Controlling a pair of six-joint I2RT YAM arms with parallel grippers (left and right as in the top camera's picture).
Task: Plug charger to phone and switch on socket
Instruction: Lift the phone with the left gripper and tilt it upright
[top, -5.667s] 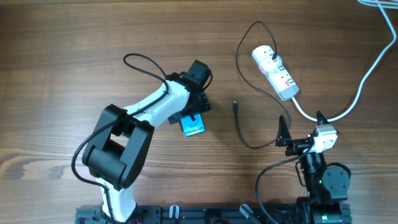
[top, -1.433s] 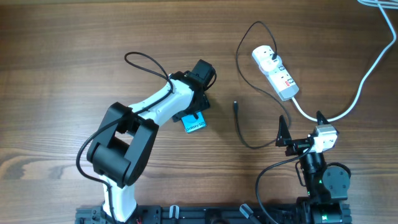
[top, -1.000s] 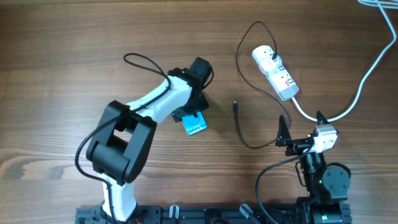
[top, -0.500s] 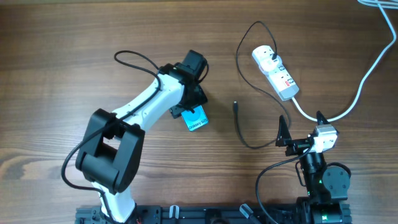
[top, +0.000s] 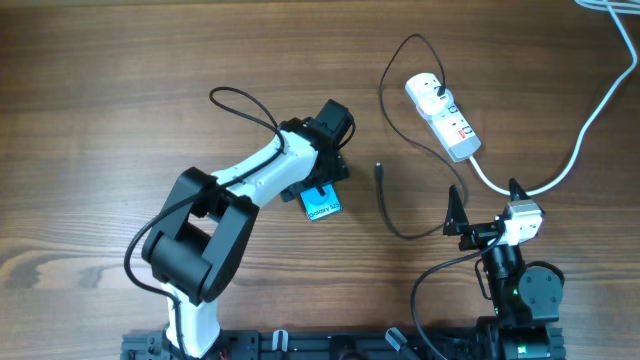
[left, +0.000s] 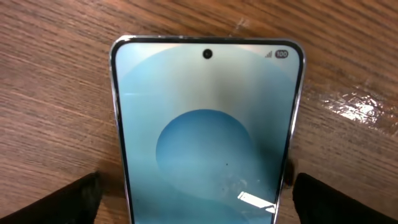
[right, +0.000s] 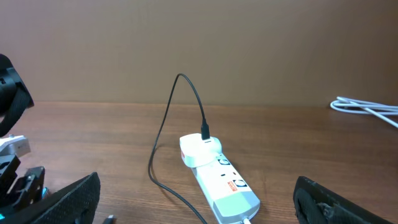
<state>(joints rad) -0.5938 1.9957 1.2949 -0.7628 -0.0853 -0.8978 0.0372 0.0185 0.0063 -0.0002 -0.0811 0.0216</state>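
The phone (top: 323, 208), with a blue-turquoise screen, lies flat on the wooden table. In the left wrist view the phone (left: 205, 124) fills the middle of the frame. My left gripper (top: 322, 186) is right over it, open, with a finger on each side of the phone (left: 196, 196). The charger's black connector tip (top: 380, 172) lies loose on the table to the right of the phone. Its thin cable (top: 392, 75) loops up to a white plug (top: 423, 88) in the socket (top: 447, 118). The socket also shows in the right wrist view (right: 224, 180). My right gripper (top: 484, 203) is open and empty at the front right.
The socket's thick white cord (top: 590, 125) runs off the back right corner and shows far right in the right wrist view (right: 367, 109). The left arm's black cable (top: 240, 102) arcs above its forearm. The arm bases (top: 350, 345) stand along the front edge.
My left arm swung left and then back right. The gripper and the phone now sit a little further right and nearer the front. The right arm, charger and socket have not moved.
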